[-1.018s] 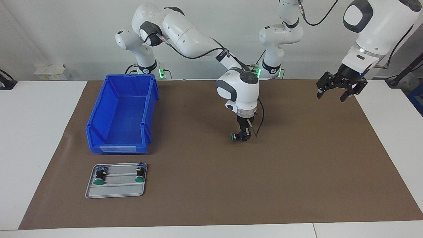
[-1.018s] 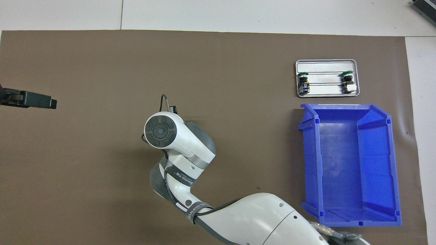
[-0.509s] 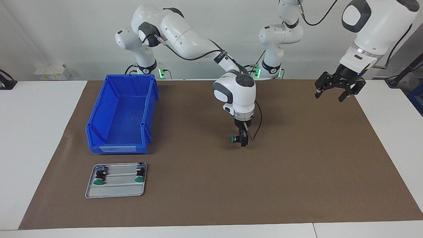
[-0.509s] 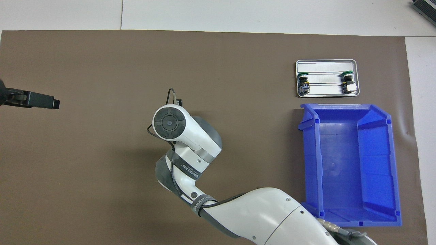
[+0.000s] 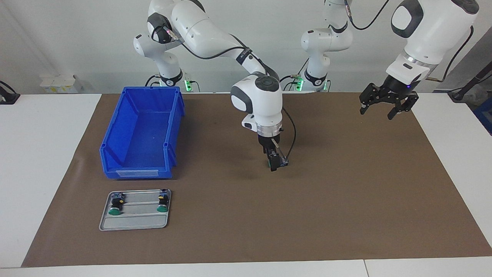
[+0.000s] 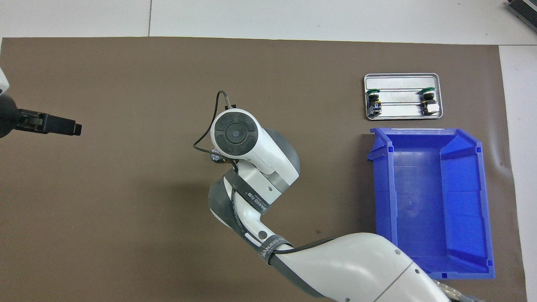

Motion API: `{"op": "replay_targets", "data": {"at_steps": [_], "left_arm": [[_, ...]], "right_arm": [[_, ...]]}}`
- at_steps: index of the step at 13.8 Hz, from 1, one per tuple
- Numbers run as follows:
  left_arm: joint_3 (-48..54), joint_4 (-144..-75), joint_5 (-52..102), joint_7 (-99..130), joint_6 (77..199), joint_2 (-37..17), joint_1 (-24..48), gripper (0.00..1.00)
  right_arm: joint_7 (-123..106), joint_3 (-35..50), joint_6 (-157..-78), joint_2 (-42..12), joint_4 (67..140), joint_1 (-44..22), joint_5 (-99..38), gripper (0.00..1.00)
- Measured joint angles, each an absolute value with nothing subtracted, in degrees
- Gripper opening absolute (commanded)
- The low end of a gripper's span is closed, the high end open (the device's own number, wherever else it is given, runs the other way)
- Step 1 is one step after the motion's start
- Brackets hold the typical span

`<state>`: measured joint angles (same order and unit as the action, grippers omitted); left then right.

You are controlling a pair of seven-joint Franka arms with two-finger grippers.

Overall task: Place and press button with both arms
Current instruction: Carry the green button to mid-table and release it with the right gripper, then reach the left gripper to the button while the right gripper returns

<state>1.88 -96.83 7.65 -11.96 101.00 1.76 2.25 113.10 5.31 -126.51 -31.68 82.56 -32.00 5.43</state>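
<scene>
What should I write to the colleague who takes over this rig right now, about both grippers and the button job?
Left gripper: open, empty, in the air over the mat toward the left arm's end, starting to move in.
Right gripper: low over the middle of the mat, the button at its tip; gripped or released, I cannot tell.
Done: button brought to mid-mat.
Left: confirm it rests there, then press it.
Two spare buttons lie on the tray, beside the blue bin.

Toward the right arm's end of the mat (image 5: 346, 215): bin (image 5: 140, 132) nearer the robots, tray (image 5: 134, 223) just beside it farther out, two spare buttons (image 5: 114, 204) on the tray.
</scene>
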Motion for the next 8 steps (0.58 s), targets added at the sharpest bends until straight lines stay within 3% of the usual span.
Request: {"op": "replay_targets", "data": {"at_steps": [4, 8], "left_arm": [[2.17, -98.16, 7.55, -12.54, 104.58, -0.07, 8.12, 1.00], [2.33, -98.78, 6.83, -21.34, 115.43, -8.06, 15.01, 1.00]], "right_arm": [[93.17, 5.31, -125.70, -19.17, 95.66, -25.84, 3.75, 1.00], [71.91, 5.28, -122.32, -12.79, 102.06, -19.08, 3.63, 1.00]]}}
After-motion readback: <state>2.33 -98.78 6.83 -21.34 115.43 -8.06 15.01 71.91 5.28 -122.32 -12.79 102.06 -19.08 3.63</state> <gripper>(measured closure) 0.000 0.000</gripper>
